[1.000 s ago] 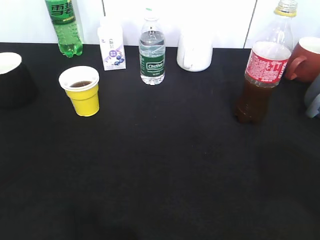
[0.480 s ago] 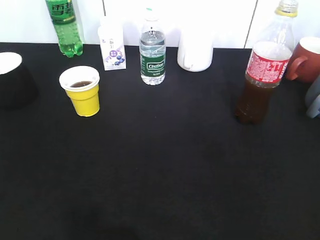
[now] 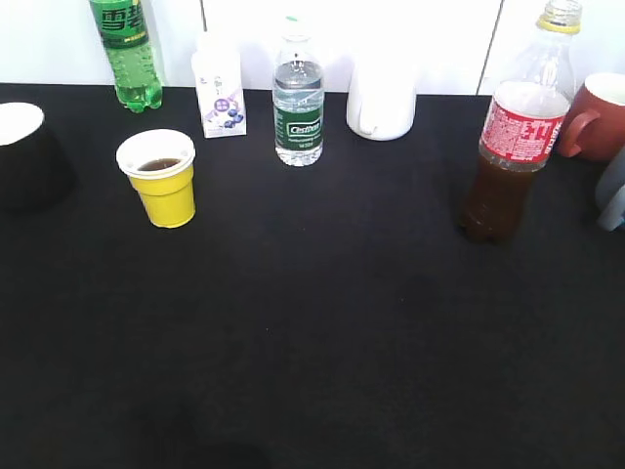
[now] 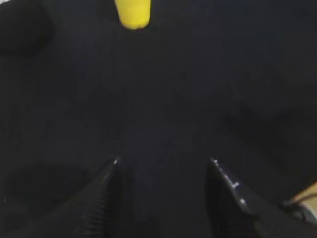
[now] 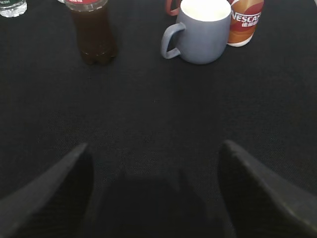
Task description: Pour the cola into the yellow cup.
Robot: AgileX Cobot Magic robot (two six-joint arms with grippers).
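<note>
The cola (image 3: 512, 137) stands upright at the right of the black table, uncapped, with dark liquid in its lower part; its base also shows in the right wrist view (image 5: 93, 34). The yellow cup (image 3: 162, 179) stands at the left with a little dark liquid inside; its base shows in the left wrist view (image 4: 132, 13). Neither gripper shows in the exterior view. My left gripper (image 4: 163, 161) is open and empty over bare cloth, well short of the cup. My right gripper (image 5: 154, 148) is open and empty, well short of the cola.
Along the back stand a green soda bottle (image 3: 124, 49), a small carton (image 3: 219, 90), a water bottle (image 3: 298, 103), a white jug (image 3: 381, 98) and a red mug (image 3: 598, 117). A black bowl (image 3: 24, 156) sits far left. A grey-blue mug (image 5: 200, 30) and a Nescafe can (image 5: 246, 22) stand right of the cola.
</note>
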